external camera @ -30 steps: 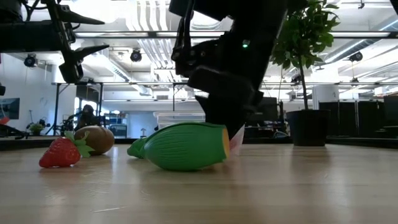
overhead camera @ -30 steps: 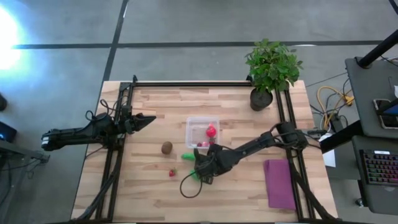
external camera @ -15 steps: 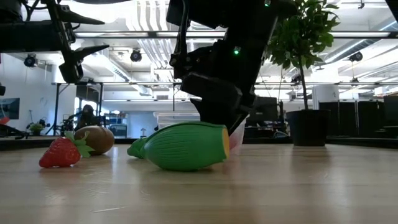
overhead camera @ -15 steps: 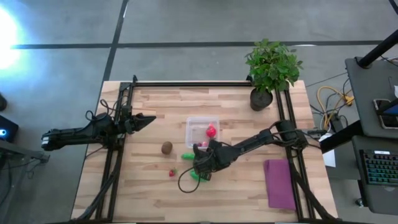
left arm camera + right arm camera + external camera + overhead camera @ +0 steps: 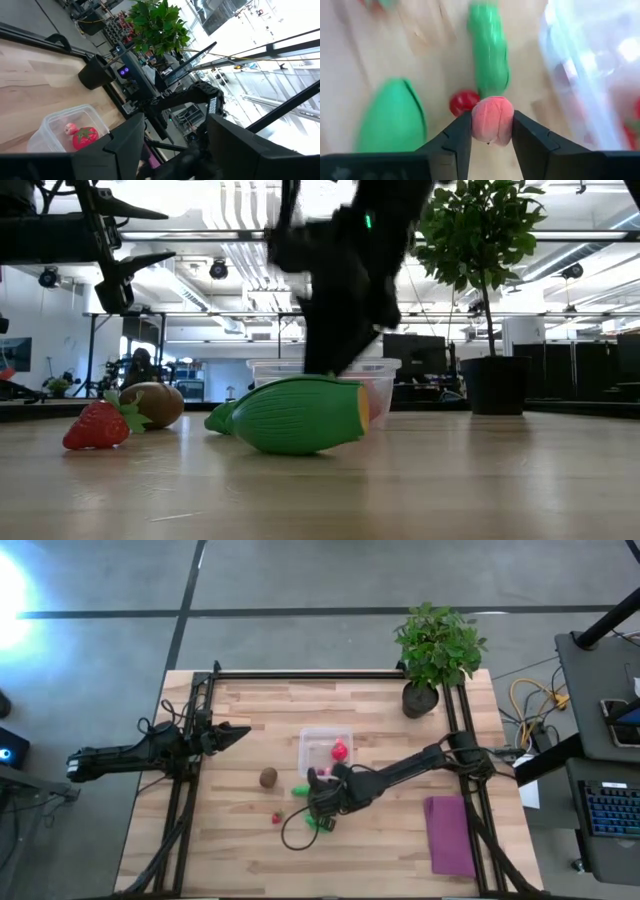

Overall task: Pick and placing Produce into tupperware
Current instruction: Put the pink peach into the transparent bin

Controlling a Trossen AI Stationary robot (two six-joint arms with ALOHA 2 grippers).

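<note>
- Gripping a small pink berry [image 5: 491, 120] between its two fingers, the right hand [image 5: 322, 796] is hovering just above the desk [image 5: 240, 710], near the tupperware [image 5: 310, 740].
- Lying below it on the wood are a green oblong piece [image 5: 488, 47], a second green piece [image 5: 298, 415] and a tiny red berry [image 5: 464, 102]; the kiwi [image 5: 268, 777] and a strawberry [image 5: 98, 425] are sitting apart.
- Carrying the berry well means, I judge, clearing the container's wall before moving across, then releasing low beside the red fruit [image 5: 85, 137] already inside.
- The left hand [image 5: 238, 732] is waiting, fingers spread, over the desk's left side.
</note>
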